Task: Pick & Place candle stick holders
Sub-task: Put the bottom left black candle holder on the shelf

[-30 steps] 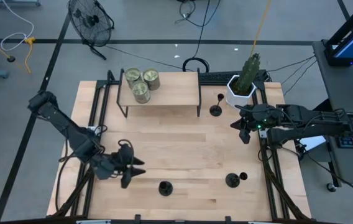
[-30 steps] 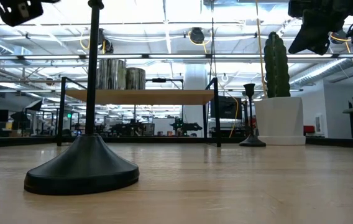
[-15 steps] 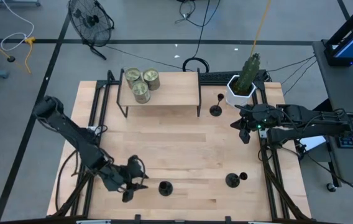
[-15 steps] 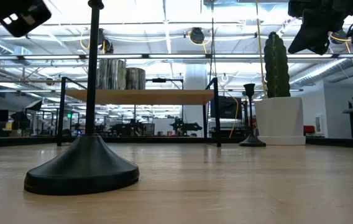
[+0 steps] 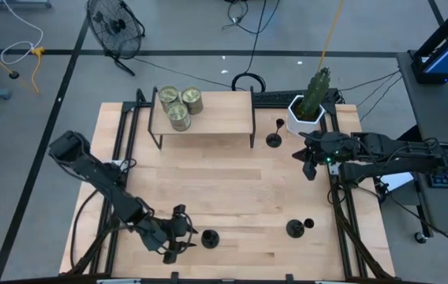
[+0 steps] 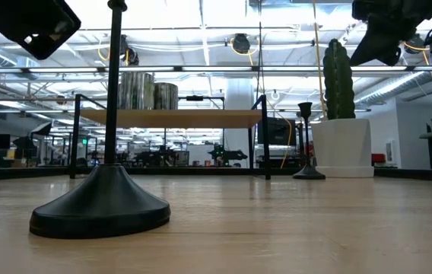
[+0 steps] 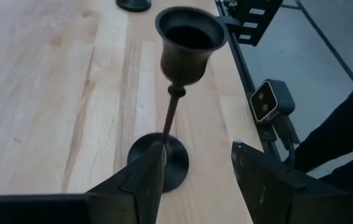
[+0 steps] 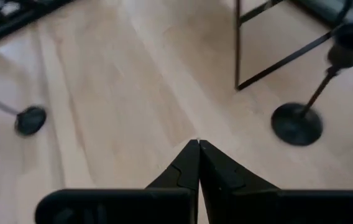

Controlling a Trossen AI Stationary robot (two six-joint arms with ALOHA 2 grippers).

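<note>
Three black candle stick holders stand upright on their disc bases: one near the front edge (image 5: 209,238), one at the front right (image 5: 295,229), one at the back (image 5: 274,140) by the pot. My left gripper (image 5: 183,235) is open, low and just left of the front holder (image 7: 171,118). In the left wrist view the holder's stem rises ahead of the gap, close to one fingertip (image 7: 158,163), with its cup (image 7: 189,34) above. My right gripper (image 5: 309,167) hangs shut above the table's right side, holding nothing (image 8: 198,152).
A low wooden shelf (image 5: 204,118) at the far side carries three metal cans (image 5: 181,106). A cactus in a white pot (image 5: 307,110) stands at the far right. Bare wood lies in the table's middle. Black frame rails run along both side edges.
My left gripper has come down and gone toward the table's near edge and right, closing in on the front candle stick holder, and its wrist has rolled. Its finger gap looks the same. The holders have not moved.
</note>
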